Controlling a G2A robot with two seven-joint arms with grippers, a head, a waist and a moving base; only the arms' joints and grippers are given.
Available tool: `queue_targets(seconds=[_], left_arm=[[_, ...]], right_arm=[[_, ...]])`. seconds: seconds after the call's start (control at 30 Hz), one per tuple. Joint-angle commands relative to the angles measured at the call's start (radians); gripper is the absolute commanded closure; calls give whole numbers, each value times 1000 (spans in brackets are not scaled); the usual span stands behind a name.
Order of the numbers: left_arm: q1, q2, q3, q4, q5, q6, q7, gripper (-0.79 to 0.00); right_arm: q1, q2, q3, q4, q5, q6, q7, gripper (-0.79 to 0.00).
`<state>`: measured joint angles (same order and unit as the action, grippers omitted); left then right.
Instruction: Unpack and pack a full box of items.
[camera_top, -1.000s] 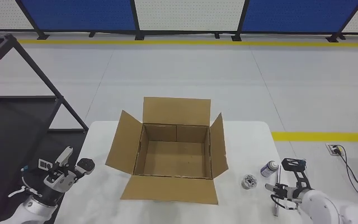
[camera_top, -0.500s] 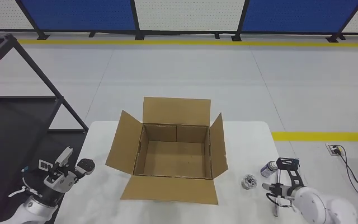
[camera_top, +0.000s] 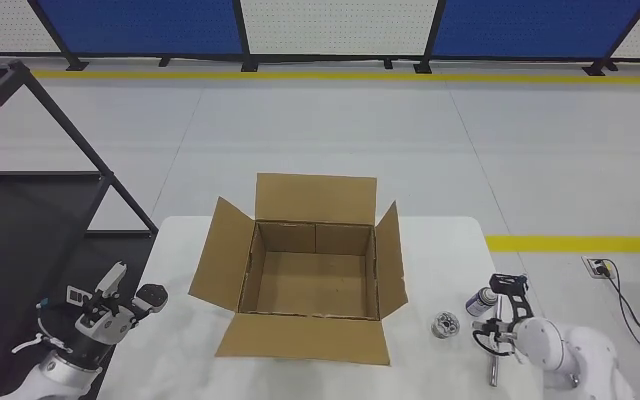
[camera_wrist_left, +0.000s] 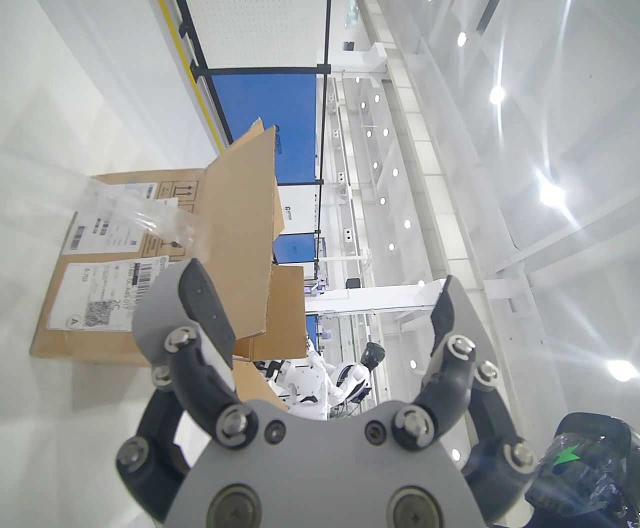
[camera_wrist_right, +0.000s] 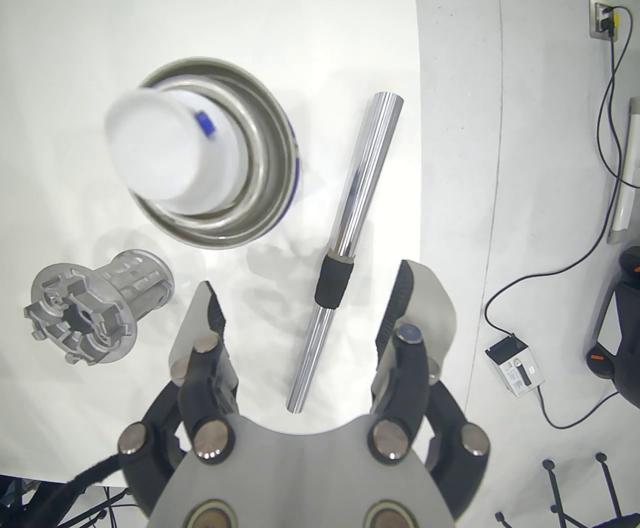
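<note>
right claw (camera_wrist_right: 306, 277) spread — above rod (camera_wrist_right: 367, 165), box (camera_top: 315, 197) open

white surface (camera_top: 440, 255) I'm working over, open cardboard box (camera_top: 310, 285) in the middle, off to its right a spray can (camera_wrist_right: 210, 160) standing up, small metal fitting (camera_wrist_right: 95, 305), chrome rod (camera_wrist_right: 350, 235) lying flat

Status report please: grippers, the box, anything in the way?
Left gripper open, empty, beside box. Right gripper open over metal tube. Box open, empty. Spray can, metal fitting close by tube.
</note>
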<state>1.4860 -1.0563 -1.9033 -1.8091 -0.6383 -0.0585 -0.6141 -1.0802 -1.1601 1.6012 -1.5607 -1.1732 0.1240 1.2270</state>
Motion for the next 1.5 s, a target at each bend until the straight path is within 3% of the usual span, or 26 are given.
queue_targets(seconds=[0.0,0.27,0.7,0.93,1.07,1.13,1.47], left_arm=[[0,0,0,0,0,0,0,-785],[0,0,0,0,0,0,0,-785],[0,0,0,0,0,0,0,-785],[0,0,0,0,0,0,0,-785],[0,0,0,0,0,0,0,-785],[0,0,0,0,0,0,0,-785],[0,0,0,0,0,0,0,-785]], right_arm=[[2,1,3,12,-1,2,-2,-443],[26,4,3,70,3,11,-29,-363],[68,6,-31,147,-10,17,-36,-336],[69,8,-31,161,-4,17,-38,-206],[66,10,-28,161,-2,18,-38,-83],[62,12,-20,154,2,17,-39,0],[-65,32,141,-52,100,-14,-59,0]])
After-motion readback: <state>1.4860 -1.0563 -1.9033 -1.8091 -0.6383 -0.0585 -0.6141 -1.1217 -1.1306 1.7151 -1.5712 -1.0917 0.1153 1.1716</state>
